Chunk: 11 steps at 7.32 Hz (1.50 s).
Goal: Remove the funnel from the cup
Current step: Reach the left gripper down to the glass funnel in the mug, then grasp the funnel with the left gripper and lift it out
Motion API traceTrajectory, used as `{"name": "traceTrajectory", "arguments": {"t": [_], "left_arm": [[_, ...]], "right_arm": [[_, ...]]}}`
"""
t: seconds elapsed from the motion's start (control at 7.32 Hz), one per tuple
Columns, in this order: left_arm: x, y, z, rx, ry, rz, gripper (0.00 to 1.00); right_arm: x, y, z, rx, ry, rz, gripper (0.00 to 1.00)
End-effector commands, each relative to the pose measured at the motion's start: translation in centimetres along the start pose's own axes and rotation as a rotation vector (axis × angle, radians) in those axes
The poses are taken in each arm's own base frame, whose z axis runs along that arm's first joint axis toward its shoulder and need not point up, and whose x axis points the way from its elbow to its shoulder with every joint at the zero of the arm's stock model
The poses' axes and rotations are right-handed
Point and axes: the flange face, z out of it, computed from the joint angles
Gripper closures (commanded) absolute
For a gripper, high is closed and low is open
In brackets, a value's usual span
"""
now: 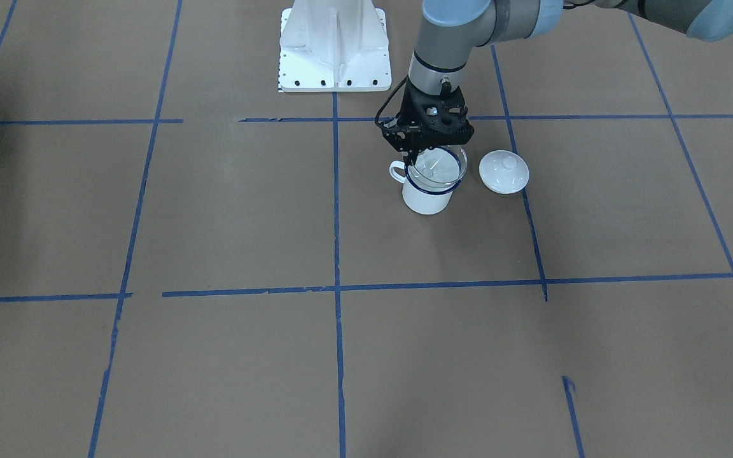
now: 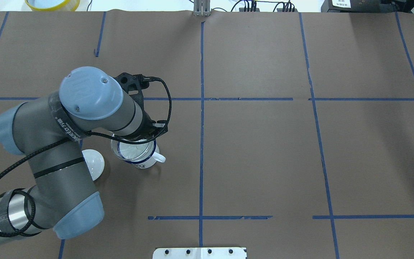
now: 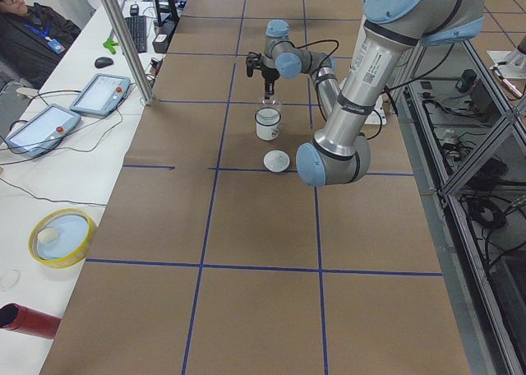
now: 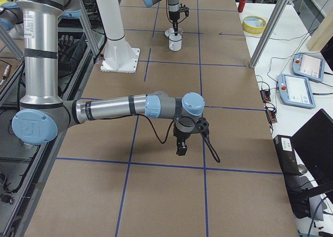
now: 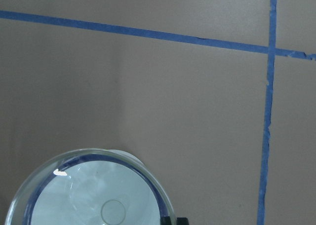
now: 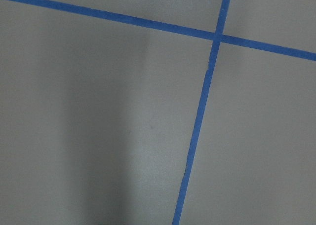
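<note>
Clear plastic slips, so with your left gripper [image 1: 412, 154] seemingly pinched on the rim, rise straight up until the spout clears the cup [image 1: 427, 198], steering off the lid [image 1: 504, 172] beside it. The funnel [image 1: 439, 166] sits in the cup, its handle-side rim in that pinch

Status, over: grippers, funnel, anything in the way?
Left gripper at the funnel rim, holding it. Right gripper far off over the table, state unclear. The funnel sits in the cup. White lid beside it, not touching.
</note>
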Motion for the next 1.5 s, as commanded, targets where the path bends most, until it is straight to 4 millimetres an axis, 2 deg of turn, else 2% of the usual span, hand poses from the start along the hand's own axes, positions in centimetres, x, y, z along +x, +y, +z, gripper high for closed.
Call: {"name": "traceTrajectory", "arguments": {"t": [0.0, 0.14, 0.27, 0.41, 0.68, 0.96, 1.09, 1.23, 1.37], "left_arm": [[1.2, -0.9, -7.4, 0.039, 0.017, -0.037, 1.00], [1.0, -2.8, -8.9, 0.082, 0.041, -0.205, 1.00], [0.9, -4.6, -9.2, 0.218, 0.105, -0.349, 1.00], [1.3, -6.8, -7.1, 0.311, 0.152, -0.463, 1.00], [1.5, -12.3, 0.2, 0.515, 0.326, -0.702, 1.00], [-1.1, -16.3, 8.5, 0.606, 0.379, -0.852, 1.00], [-2.3, -18.2, 10.8, 0.684, 0.420, -0.897, 1.00], [-3.4, -19.2, 13.8, 0.704, 0.391, -0.899, 1.00], [-3.9, -19.5, 14.8, 0.706, 0.394, -0.898, 1.00]], "right_arm": [[0.0, 0.0, 0.0, 0.000, 0.000, 0.000, 0.00], [0.0, 0.0, 0.0, 0.000, 0.000, 0.000, 0.00], [0.0, 0.0, 0.0, 0.000, 0.000, 0.000, 0.00], [0.0, 0.0, 0.0, 0.000, 0.000, 0.000, 0.00], [0.0, 0.0, 0.0, 0.000, 0.000, 0.000, 0.00], [0.0, 0.0, 0.0, 0.000, 0.000, 0.000, 0.00], [0.0, 0.0, 0.0, 0.000, 0.000, 0.000, 0.00], [0.0, 0.0, 0.0, 0.000, 0.000, 0.000, 0.00], [0.0, 0.0, 0.0, 0.000, 0.000, 0.000, 0.00]]}}
